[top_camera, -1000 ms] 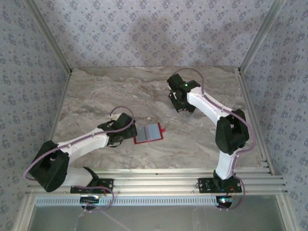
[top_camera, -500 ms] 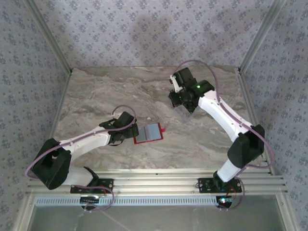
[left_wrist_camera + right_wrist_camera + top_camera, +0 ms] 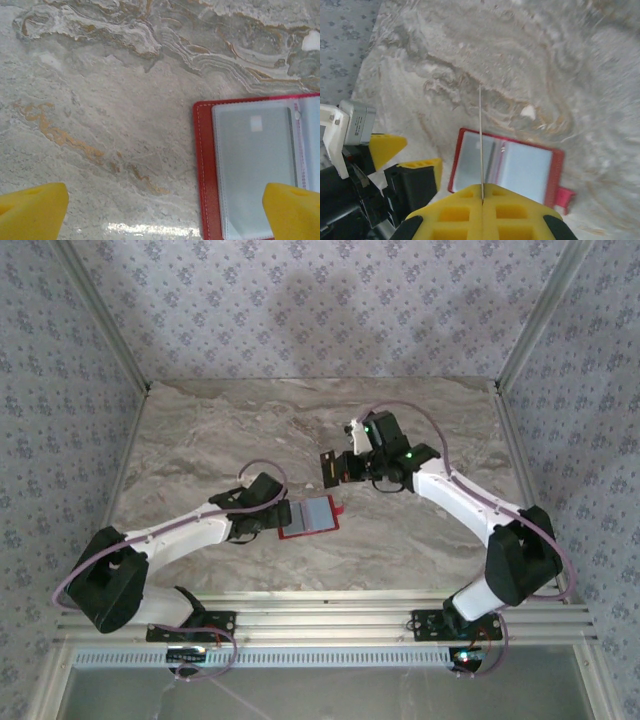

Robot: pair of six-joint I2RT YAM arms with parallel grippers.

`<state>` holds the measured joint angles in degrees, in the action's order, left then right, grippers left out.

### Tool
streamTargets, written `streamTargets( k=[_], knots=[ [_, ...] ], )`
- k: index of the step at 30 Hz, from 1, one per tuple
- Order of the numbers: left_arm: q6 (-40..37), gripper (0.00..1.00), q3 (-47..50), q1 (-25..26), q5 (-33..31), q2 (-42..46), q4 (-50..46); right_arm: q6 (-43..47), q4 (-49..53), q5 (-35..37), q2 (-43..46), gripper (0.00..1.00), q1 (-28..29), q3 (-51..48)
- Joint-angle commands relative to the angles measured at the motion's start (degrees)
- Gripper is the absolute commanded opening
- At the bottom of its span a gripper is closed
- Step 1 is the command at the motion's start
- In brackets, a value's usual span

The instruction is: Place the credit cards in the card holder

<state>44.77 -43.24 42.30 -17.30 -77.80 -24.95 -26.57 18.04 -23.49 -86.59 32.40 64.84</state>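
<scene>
The right tool (image 3: 482,194) has carried a credit card (image 3: 331,468) toward the card holder (image 3: 309,516).

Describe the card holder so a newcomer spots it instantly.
On the marble table, look front-centre, at the open left gripper. The card holder lies flat and open there: red border, grey-blue pockets inside. It is the one red thing; the card in the shut right gripper is black.

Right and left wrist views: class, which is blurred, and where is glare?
Right wrist view: table smeared, credit card in the shut right tool crisp. Left wrist view: sharp, white glare strip on the marble at the bottom edge, left of the card holder.
</scene>
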Motion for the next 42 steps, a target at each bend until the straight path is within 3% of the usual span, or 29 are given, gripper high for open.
streamTargets(
  k=[1,23,42],
  knots=[
    [-0.74,1.00,-1.49,1.26,-0.41,-1.03,-2.15,-7.43,-11.54,-4.50,-0.20,0.00,1.01,-4.63],
    [-1.19,1.00,-4.65,5.85,-2.71,-9.44,-0.55,-12.77,-21.09,-6.30,0.77,0.00,-3.00,-16.23],
    [3.51,1.00,-3.88,5.87,-8.47,-10.89,-2.94,-12.81,-26.67,-11.54,-7.34,0.00,1.08,-17.38]
  ],
)
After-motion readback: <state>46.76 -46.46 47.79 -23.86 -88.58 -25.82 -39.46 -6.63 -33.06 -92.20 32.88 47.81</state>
